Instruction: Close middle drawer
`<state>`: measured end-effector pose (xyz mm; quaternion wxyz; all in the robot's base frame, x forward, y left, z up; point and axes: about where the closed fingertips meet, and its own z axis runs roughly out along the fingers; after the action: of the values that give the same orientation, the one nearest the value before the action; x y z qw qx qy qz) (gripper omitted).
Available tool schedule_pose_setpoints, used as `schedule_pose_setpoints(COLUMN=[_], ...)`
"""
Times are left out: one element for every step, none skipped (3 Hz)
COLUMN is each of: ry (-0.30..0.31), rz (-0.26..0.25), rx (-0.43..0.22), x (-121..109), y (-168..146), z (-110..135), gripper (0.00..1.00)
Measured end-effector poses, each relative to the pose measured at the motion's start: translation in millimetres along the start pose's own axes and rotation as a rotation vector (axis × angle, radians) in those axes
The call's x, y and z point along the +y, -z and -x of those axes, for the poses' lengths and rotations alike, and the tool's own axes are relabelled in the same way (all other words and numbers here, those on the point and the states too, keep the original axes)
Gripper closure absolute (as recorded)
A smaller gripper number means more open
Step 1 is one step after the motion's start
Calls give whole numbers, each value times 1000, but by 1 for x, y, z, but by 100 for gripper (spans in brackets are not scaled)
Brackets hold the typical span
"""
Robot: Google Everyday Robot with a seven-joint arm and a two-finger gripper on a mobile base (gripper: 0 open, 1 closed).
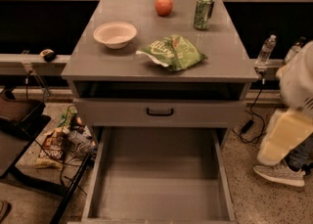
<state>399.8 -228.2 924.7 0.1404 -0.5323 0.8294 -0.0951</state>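
Observation:
The middle drawer (pixel 159 179) is pulled far out toward me at the bottom of the camera view. Its plain grey box is empty. Its front and handle are cut off by the lower frame edge. Above it sits a shut grey drawer front (pixel 205 113) with a small black bar handle (pixel 160 112). My gripper (pixel 284 137) shows as white and cream parts at the right edge, level with the shut front. It is to the right of the cabinet and clear of the open drawer.
On the cabinet top are a white bowl (pixel 115 33), a red apple (pixel 164 5), a green can (pixel 203 11) and a green chip bag (pixel 171 52). A water bottle (pixel 264 52) and a person's shoe (pixel 279 173) are on the right. Floor clutter (pixel 58 145) lies on the left.

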Motion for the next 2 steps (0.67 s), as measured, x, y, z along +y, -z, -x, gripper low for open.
schedule_pose_setpoints(ry=[-93, -118], rz=[15, 62], rx=[46, 112], x=[36, 77], y=[-51, -116], z=[-30, -61], gripper=[0, 0])
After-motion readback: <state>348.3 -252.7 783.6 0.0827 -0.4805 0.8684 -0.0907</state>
